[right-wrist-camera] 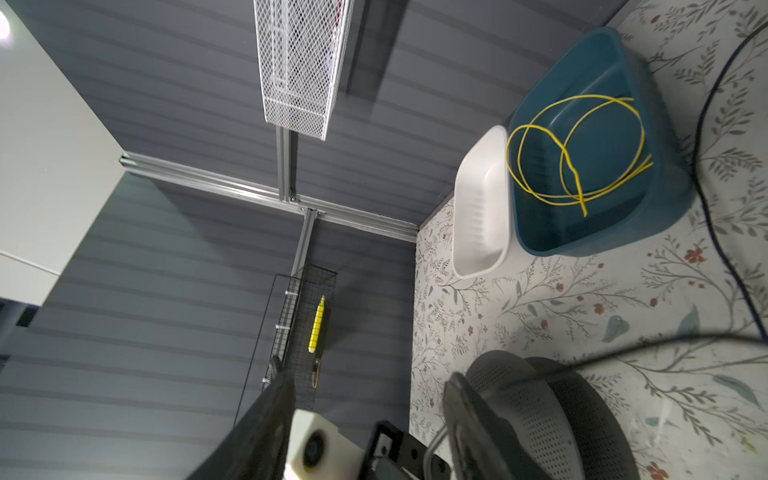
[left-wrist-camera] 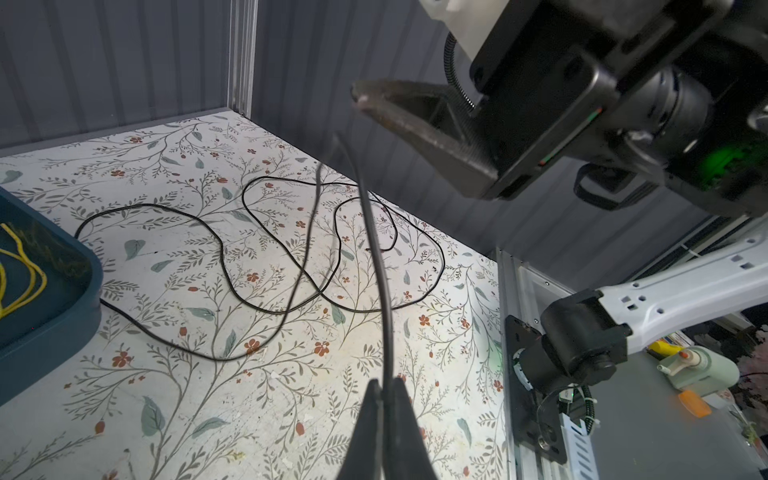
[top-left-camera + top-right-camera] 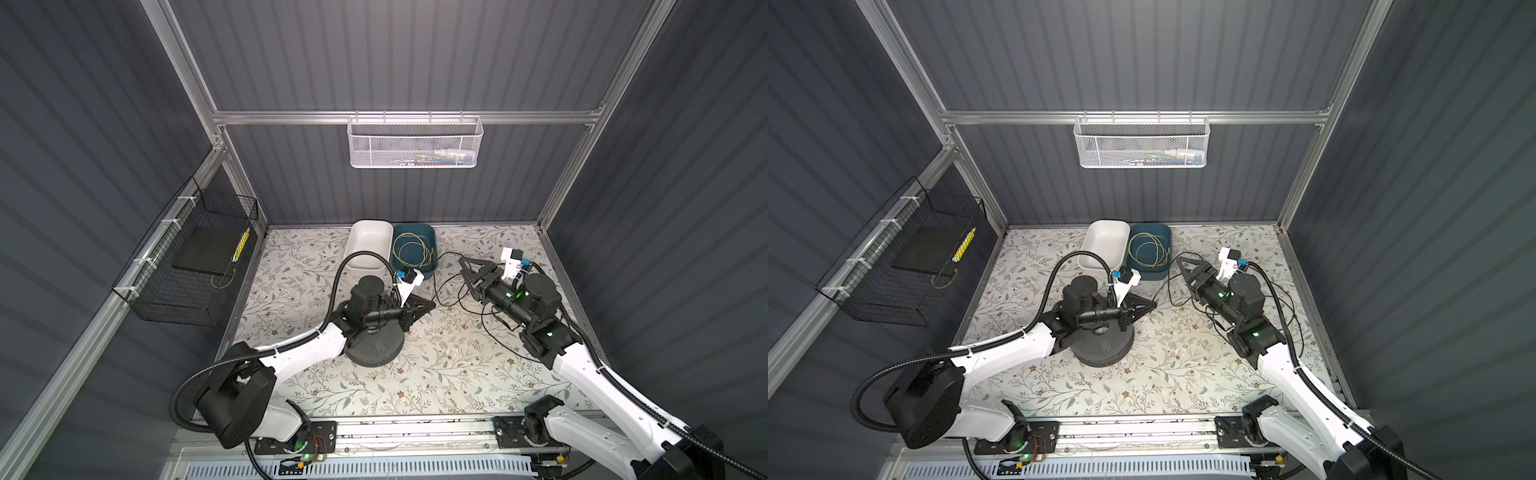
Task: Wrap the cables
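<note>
Grey ribbed walls enclose a floral-print table. The cable, thin and black, sprawls in loose loops at about 2 o'clock from table centre in both top views. The left gripper is closed, pinching one strand. The right gripper has its jaws apart and clamps nothing. Expect a light, limp, smooth cord that sags and tangles. It is probably best gripped just beyond the left pinch, keeping the span short.
</note>
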Controlling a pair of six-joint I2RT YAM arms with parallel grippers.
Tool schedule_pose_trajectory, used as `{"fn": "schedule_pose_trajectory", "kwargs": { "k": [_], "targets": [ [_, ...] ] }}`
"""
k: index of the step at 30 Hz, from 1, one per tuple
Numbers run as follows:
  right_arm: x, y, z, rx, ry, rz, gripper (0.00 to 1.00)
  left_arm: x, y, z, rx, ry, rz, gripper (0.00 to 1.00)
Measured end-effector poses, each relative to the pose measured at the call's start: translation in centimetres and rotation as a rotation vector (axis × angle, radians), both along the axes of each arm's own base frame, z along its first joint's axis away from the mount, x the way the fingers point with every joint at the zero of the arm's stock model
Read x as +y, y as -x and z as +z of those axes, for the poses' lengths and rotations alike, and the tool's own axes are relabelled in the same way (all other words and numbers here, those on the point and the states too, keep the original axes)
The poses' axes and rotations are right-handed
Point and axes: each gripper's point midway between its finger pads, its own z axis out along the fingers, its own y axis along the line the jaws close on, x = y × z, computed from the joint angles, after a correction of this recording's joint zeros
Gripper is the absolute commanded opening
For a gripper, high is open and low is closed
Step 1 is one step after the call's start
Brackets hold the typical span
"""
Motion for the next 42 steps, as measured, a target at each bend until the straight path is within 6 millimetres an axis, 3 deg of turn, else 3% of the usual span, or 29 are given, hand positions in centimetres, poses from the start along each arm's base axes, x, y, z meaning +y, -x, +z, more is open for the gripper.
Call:
{"fn": "schedule_pose_trajectory", "kwargs": {
  "k": [4, 14, 16, 21, 26, 28, 37, 38, 39, 42],
  "targets": [
    [1.2, 0.4, -1.4, 0.013, 0.051, 0.069, 0.62, 0.1, 0.3, 1.0, 0.030, -0.039, -0.012, 0.00],
    [3.4, 1.6, -3.4, 0.059, 0.078, 0.181, 0.56, 1.0, 1.2, -1.5, 0.106, -0.144, -0.021, 0.00],
    [3.4, 1.7, -3.6, 0.064, 0.080, 0.186, 0.51, 1.0, 1.2, -1.7, 0.106, -0.152, -0.021, 0.00],
    [4.5, 2.1, -4.7, 0.089, 0.100, 0.226, 0.27, 0.9, 1.0, -1.1, 0.090, -0.147, -0.018, 0.00],
    [5.9, 3.4, -5.5, 0.098, 0.138, 0.269, 0.18, 0.6, 0.8, -0.5, 0.081, -0.132, -0.023, 0.00],
    [5.8, 3.5, -5.6, 0.093, 0.154, 0.265, 0.12, 0.5, 0.8, -0.5, 0.082, -0.132, -0.025, 0.00],
    [5.3, 3.5, -5.3, 0.063, 0.190, 0.242, 0.00, 0.5, 1.0, -0.4, 0.085, -0.128, -0.036, 0.00],
    [5.3, 3.5, -5.3, 0.062, 0.190, 0.243, 0.00, 0.5, 1.0, -0.4, 0.087, -0.127, -0.038, 0.04],
    [5.3, 3.5, -5.3, 0.059, 0.191, 0.243, 0.00, 0.5, 1.1, -0.4, 0.090, -0.126, -0.041, 0.17],
    [5.2, 3.3, -4.9, 0.045, 0.206, 0.233, 0.00, 0.5, 1.5, -0.5, 0.097, -0.132, -0.059, 0.38]
  ]
}}
